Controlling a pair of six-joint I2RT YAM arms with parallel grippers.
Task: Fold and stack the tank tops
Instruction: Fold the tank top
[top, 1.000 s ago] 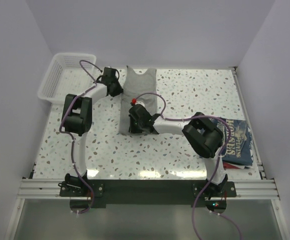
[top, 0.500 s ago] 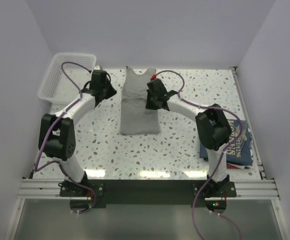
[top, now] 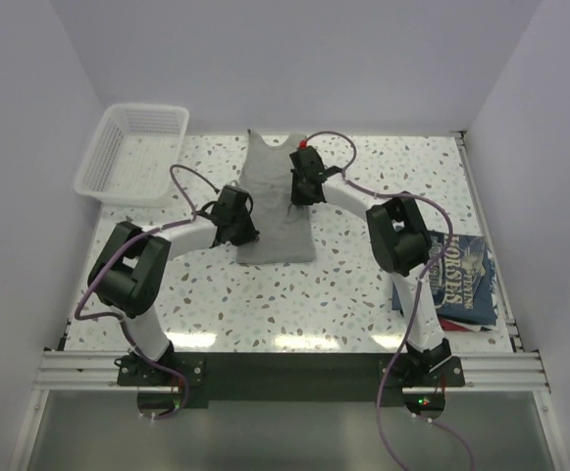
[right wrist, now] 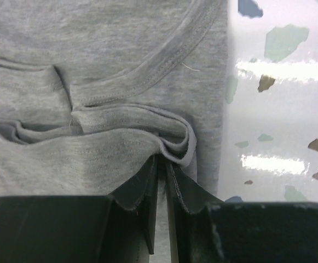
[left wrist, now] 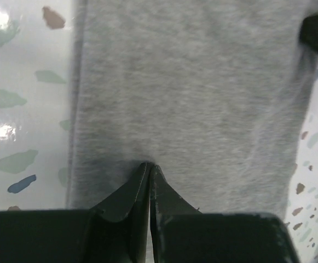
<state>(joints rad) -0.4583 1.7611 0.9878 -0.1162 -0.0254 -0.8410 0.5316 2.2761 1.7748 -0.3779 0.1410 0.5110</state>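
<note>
An edge of the grey tank top (top: 277, 211) is pinched: left pincer (left wrist: 149, 167) just shut on top of the cloth near-left, right pincer (right wrist: 161, 161) gripping far-right, speckled table (top: 363, 285) around.

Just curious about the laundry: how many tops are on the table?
3: a grey top in the middle, a navy top at the right, a red one peeking beneath it; more may be hidden.
</note>
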